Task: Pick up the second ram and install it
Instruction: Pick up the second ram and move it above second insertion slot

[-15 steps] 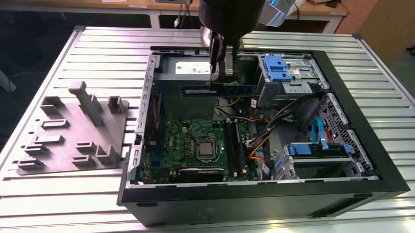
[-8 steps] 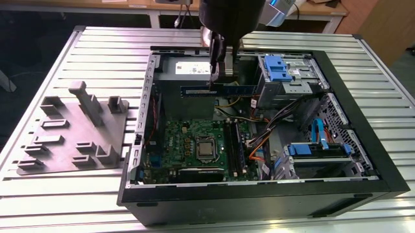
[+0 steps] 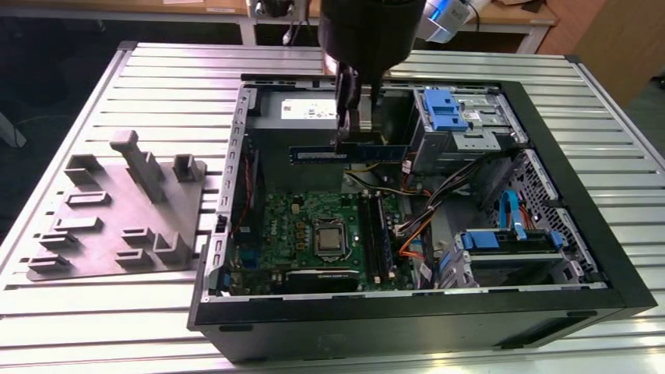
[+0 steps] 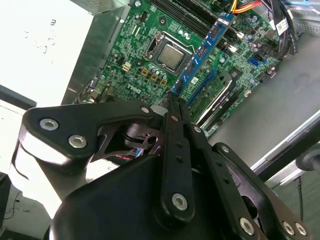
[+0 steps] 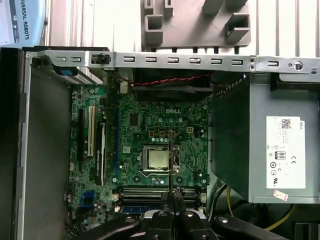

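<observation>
Blue-green second ram [image 3: 317, 153] pinched in my hand [image 3: 351, 137], carried above the open case [image 3: 416, 308], unseated; seating calls for squaring it to the black slots [image 3: 382, 234].

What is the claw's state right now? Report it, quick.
Claw: closed, holding the second ram above the motherboard.

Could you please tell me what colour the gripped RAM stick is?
The RAM stick is blue, clearest in the second wrist view.
</observation>
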Action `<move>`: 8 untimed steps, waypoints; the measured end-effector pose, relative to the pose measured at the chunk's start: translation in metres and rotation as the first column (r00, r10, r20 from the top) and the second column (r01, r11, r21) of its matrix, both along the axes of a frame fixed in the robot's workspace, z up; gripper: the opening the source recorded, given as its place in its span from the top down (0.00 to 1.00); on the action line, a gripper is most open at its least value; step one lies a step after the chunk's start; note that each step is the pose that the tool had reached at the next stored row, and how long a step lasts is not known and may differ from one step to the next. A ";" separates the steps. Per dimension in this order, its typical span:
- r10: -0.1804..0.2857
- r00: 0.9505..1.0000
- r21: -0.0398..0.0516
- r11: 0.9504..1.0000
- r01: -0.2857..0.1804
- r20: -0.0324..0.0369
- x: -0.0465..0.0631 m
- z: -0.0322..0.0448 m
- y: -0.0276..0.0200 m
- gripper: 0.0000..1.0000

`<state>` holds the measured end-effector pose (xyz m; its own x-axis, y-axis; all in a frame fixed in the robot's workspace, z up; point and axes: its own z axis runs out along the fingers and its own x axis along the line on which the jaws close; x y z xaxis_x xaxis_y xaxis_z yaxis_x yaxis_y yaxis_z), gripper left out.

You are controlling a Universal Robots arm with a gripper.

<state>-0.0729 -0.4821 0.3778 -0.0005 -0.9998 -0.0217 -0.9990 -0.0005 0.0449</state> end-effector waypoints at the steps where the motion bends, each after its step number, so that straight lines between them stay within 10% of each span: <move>1: 0.000 1.000 0.000 1.000 0.000 0.000 0.000 -0.0017 0.0000 0.92; 8: 0.000 1.000 0.000 1.000 0.000 -0.004 0.004 -0.0100 0.0007 0.92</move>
<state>-0.0684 -0.4814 0.3677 -0.0007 -0.9998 -0.0217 -0.9988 -0.0004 0.0492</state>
